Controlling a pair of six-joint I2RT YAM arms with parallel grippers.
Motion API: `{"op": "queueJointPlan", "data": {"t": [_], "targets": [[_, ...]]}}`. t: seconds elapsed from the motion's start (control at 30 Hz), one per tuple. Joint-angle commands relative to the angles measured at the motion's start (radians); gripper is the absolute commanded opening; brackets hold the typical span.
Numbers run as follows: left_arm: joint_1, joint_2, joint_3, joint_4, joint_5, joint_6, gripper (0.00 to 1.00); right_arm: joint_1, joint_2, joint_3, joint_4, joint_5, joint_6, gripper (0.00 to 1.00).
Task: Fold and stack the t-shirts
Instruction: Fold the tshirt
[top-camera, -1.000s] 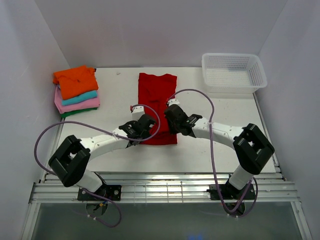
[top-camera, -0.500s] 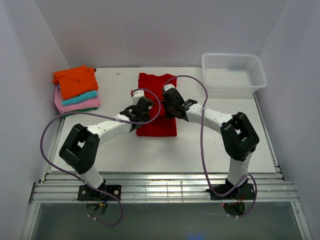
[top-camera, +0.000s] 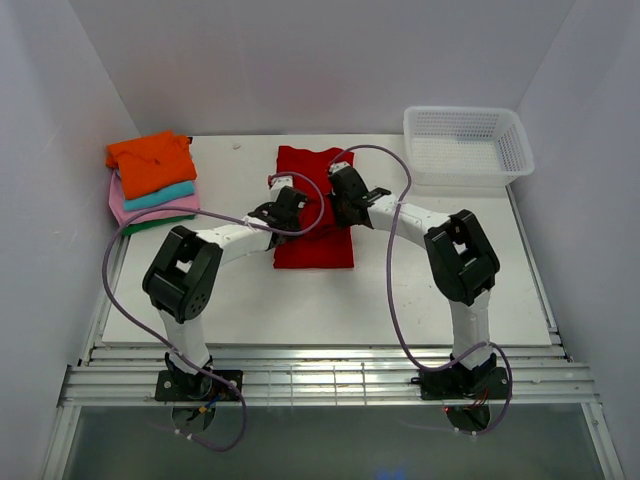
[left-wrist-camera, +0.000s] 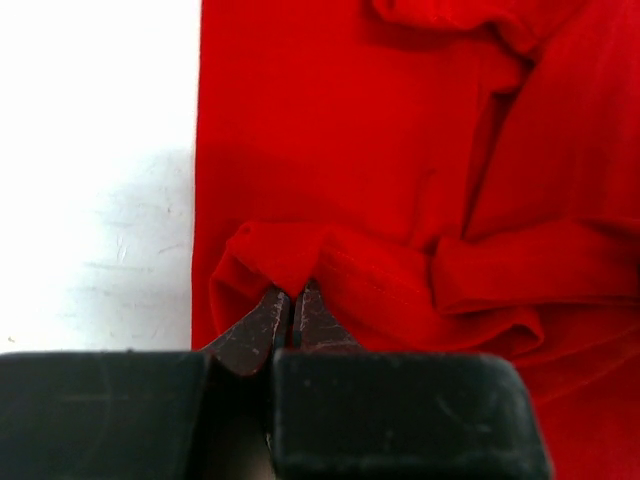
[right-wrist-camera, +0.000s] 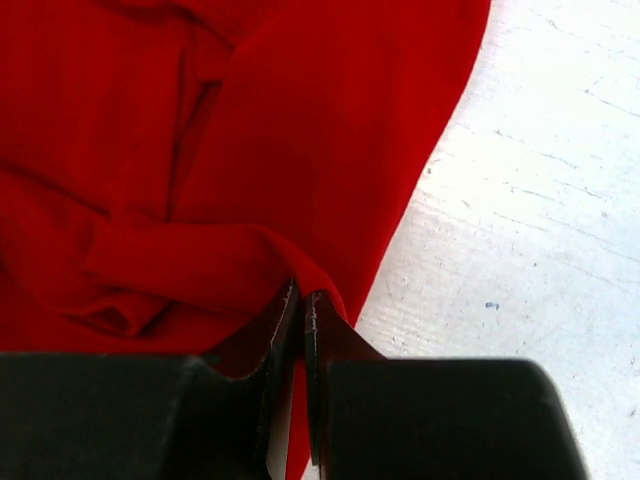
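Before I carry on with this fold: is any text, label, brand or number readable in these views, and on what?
Nothing can be read in any view.
red t-shirt: plain cloth, no print or tag showing.
orange t-shirt: one small dark speck, too small to read.
basket: no label visible.
left gripper and right gripper: plain black, no markings visible.
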Motion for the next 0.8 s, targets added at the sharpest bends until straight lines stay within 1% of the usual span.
{"op": "queueJointPlan", "data": {"t": [0.0, 0.03, 0.07, 0.1, 0.13, 0.17, 0.2, 0.23, 0.27, 0.3, 0.33, 0.4, 0.43, 0.5, 0.53, 0.57, 0.6, 0.63, 0.67, 0.7, 0.73, 0.77], "targets": [[0.014, -0.001, 0.048, 0.062, 0.018, 0.044, 0.00, -0.013, 0.041, 0.078, 0.014, -0.003, -0.038, 0.09], [0.016, 0.004, 0.058, 0.064, 0.012, 0.049, 0.11, -0.019, 0.048, 0.089, 0.020, 0.012, -0.043, 0.13], [0.016, 0.006, 0.067, 0.067, 0.001, 0.058, 0.25, -0.022, 0.054, 0.101, 0.023, 0.021, -0.048, 0.24], [0.016, 0.006, 0.087, 0.073, -0.032, 0.062, 0.40, -0.027, 0.062, 0.129, 0.025, 0.035, -0.057, 0.30], [0.016, -0.008, 0.097, 0.074, -0.054, 0.065, 0.66, -0.034, 0.062, 0.143, 0.025, 0.063, -0.065, 0.34], [0.016, -0.020, 0.105, 0.077, -0.083, 0.067, 0.75, -0.037, 0.056, 0.154, 0.026, 0.083, -0.072, 0.41], [0.016, -0.037, 0.116, 0.085, -0.147, 0.072, 0.83, -0.039, 0.033, 0.166, 0.026, 0.107, -0.092, 0.42], [0.016, -0.078, 0.119, 0.091, -0.181, 0.073, 0.89, -0.037, 0.012, 0.163, 0.026, 0.159, -0.101, 0.44], [0.016, -0.103, 0.119, 0.096, -0.212, 0.075, 0.94, -0.037, -0.011, 0.152, 0.039, 0.178, -0.112, 0.47], [0.016, -0.127, 0.111, 0.108, -0.255, 0.081, 0.96, -0.037, -0.072, 0.132, 0.052, 0.195, -0.121, 0.47], [0.016, -0.178, 0.102, 0.113, -0.259, 0.081, 0.96, -0.039, -0.108, 0.078, 0.069, 0.201, -0.137, 0.48], [0.016, -0.245, 0.052, 0.132, -0.214, 0.066, 0.97, -0.037, -0.204, -0.014, 0.115, 0.161, -0.143, 0.48], [0.014, -0.246, 0.030, 0.134, -0.191, 0.050, 0.97, -0.039, -0.234, -0.015, 0.128, 0.161, -0.143, 0.48], [0.005, -0.299, -0.017, 0.139, -0.139, 0.015, 0.96, -0.039, -0.292, -0.087, 0.135, 0.075, -0.132, 0.49], [-0.009, -0.312, -0.066, 0.143, -0.099, -0.025, 0.92, -0.039, -0.303, -0.104, 0.132, 0.004, -0.125, 0.46], [-0.017, -0.330, -0.092, 0.163, -0.073, -0.039, 0.79, -0.037, -0.312, -0.127, 0.122, -0.035, -0.114, 0.40], [-0.024, -0.335, -0.115, 0.172, -0.051, -0.052, 0.63, -0.039, -0.315, -0.139, 0.123, -0.078, -0.108, 0.35], [-0.038, -0.336, -0.154, 0.179, -0.013, -0.077, 0.37, -0.037, -0.314, -0.151, 0.129, -0.157, -0.102, 0.21], [-0.043, -0.333, -0.169, 0.188, 0.007, -0.089, 0.09, -0.039, -0.308, -0.174, 0.137, -0.187, -0.086, 0.13], [-0.046, -0.318, -0.180, 0.195, 0.030, -0.099, 0.00, -0.039, -0.301, -0.182, 0.151, -0.215, -0.080, 0.08], [-0.047, -0.309, -0.189, 0.198, 0.056, -0.108, 0.00, -0.039, -0.292, -0.190, 0.161, -0.285, -0.074, 0.08], [-0.053, -0.297, -0.203, 0.199, 0.097, -0.112, 0.00, -0.039, -0.285, -0.196, 0.166, -0.311, -0.071, 0.08]]}}
